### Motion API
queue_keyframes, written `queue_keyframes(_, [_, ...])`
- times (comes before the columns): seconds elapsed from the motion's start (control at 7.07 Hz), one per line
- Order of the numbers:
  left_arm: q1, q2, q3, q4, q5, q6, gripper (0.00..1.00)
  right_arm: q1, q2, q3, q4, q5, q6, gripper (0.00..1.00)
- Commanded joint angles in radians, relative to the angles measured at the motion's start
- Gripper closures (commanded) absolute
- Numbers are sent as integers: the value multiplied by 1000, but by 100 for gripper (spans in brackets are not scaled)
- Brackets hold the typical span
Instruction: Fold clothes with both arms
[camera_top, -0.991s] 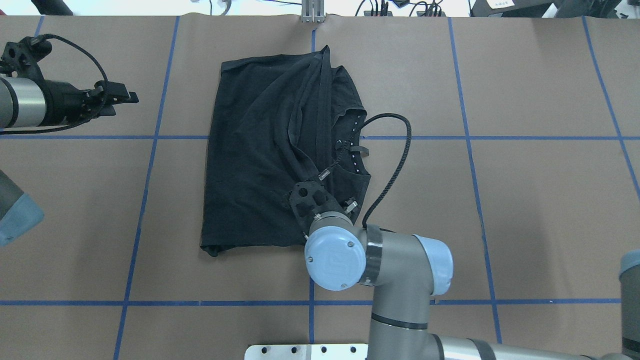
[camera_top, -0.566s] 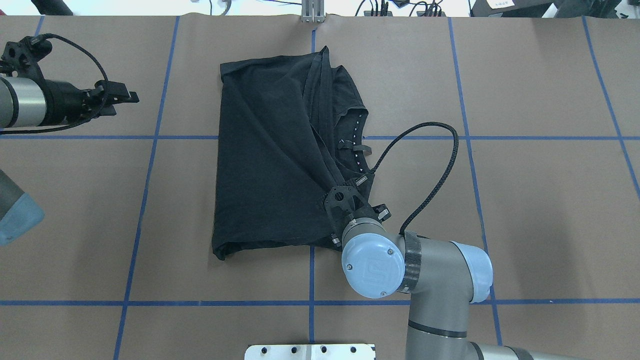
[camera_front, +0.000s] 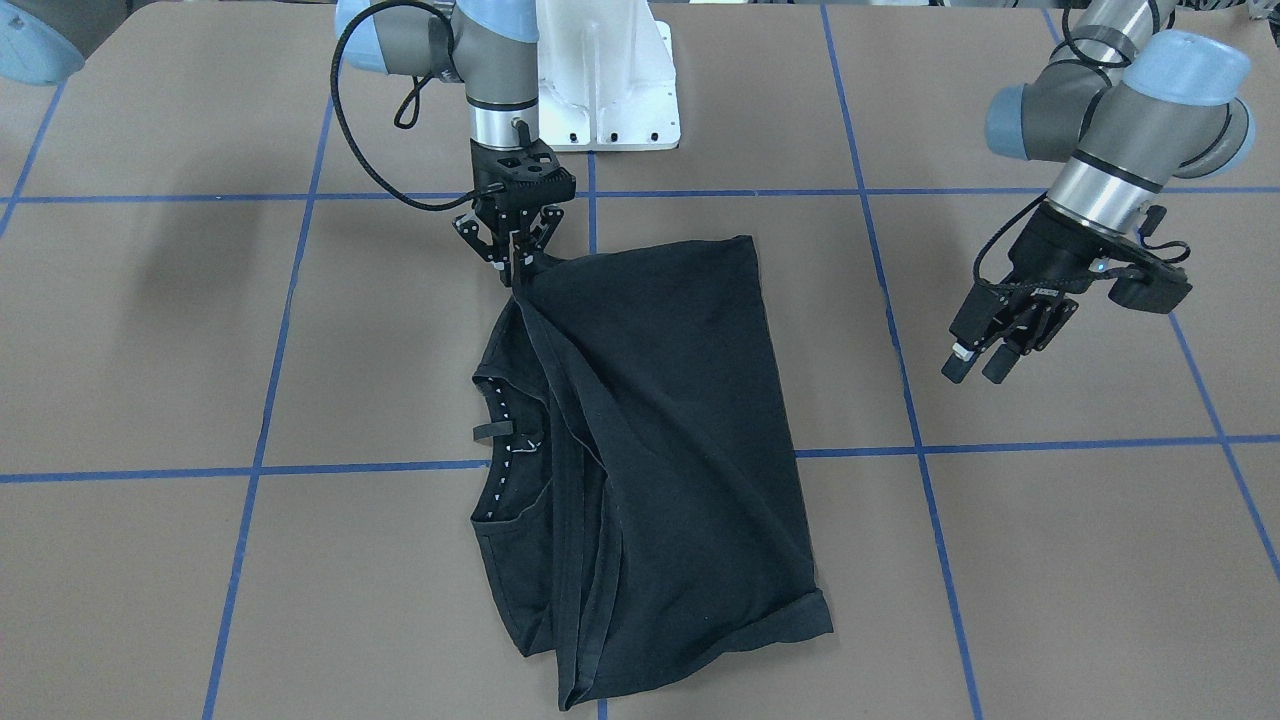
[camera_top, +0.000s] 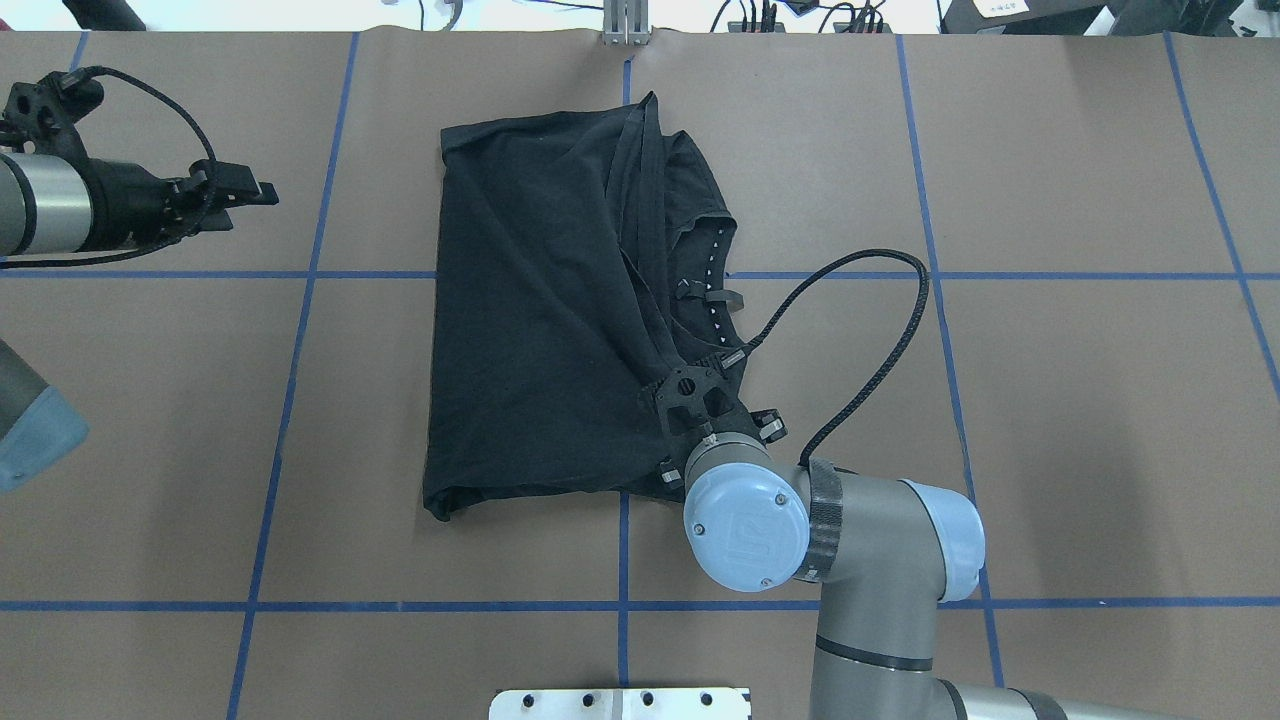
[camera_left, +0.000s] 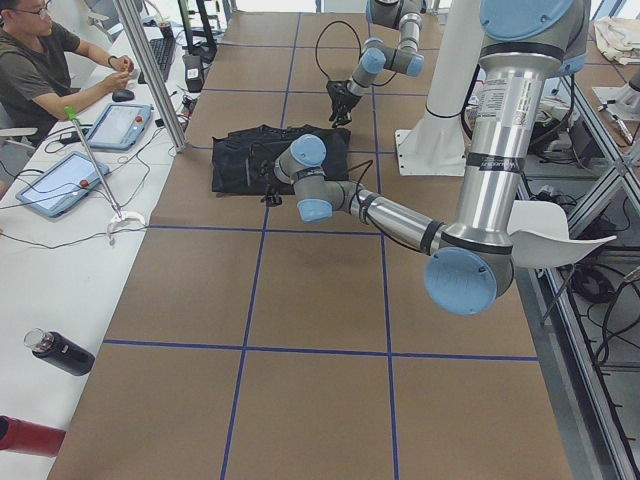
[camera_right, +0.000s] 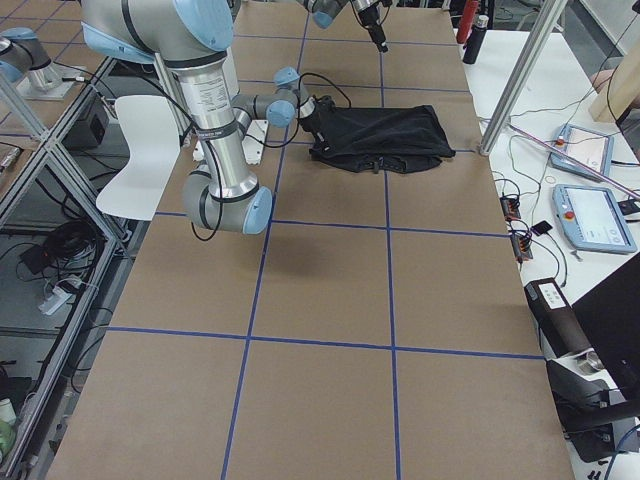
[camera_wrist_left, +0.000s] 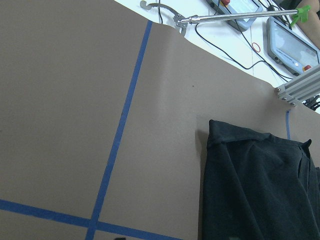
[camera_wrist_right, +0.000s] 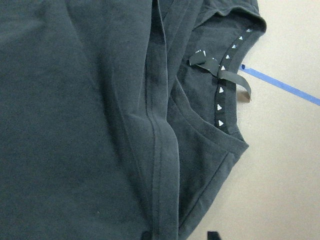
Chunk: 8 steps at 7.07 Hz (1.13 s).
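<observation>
Facing the robot, the right pincer is opening and letting go of an edge of the black T-shirt at the garment's corner nearest the robot's edge of the table, and cloth runs in taut folds away from that point. The left pincer hangs over bare table well apart from the shirt, towards the table's left end, its fingers a little apart and holding nothing. From overhead the shirt lies mid-table, doubled over on itself. Its long axis runs from the robot's edge towards the far edge, which its far end comes near. The collar opens towards the table's right end, just beyond the right pincer. By my reading the coming move turns on this: the shirt stretches away from the right pincer towards the far edge, and the right arm is much the nearer, while the left one is well short of the shirt's free long side. The left side view shows the near arm stopped short of the garment, and a person seated at a side desk past the far edge. The right side view shows the shirt as a low dark heap with the near arm's wrist at it. The left wrist camera sees the shirt's far-left corner, two crossing blue tape lines and part of the side desk, not its own pincer. The right wrist camera looks down on the collar tape, printed with a row of small white triangles, and a hang loop. No brand name or legible word shows anywhere.
</observation>
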<state>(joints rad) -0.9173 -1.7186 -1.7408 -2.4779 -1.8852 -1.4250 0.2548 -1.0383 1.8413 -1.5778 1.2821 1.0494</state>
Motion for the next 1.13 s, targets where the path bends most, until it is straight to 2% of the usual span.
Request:
queue_keyframes(0.0, [-1, 1, 0, -1, 0, 0, 26, -12, -6, 1, 66, 2, 297, 19])
queue_keyframes(0.14, [0, 1, -2, -1, 0, 0, 26, -31, -6, 0, 71, 2, 562, 19])
queue_keyframes(0.28, [-1, 1, -11, 4, 0, 0, 26, -37, -6, 1, 93, 2, 845, 26])
queue_keyframes(0.42, [-2, 1, -26, 35, 0, 0, 26, -40, -2, 4, 103, 2, 998, 29])
queue_keyframes(0.57, [-2, 2, -38, 39, 0, 0, 26, -48, -6, -2, 104, 2, 1085, 30])
queue_keyframes(0.99, [-2, 7, -46, 39, 1, 0, 26, -71, -23, -29, 107, -3, 1106, 29])
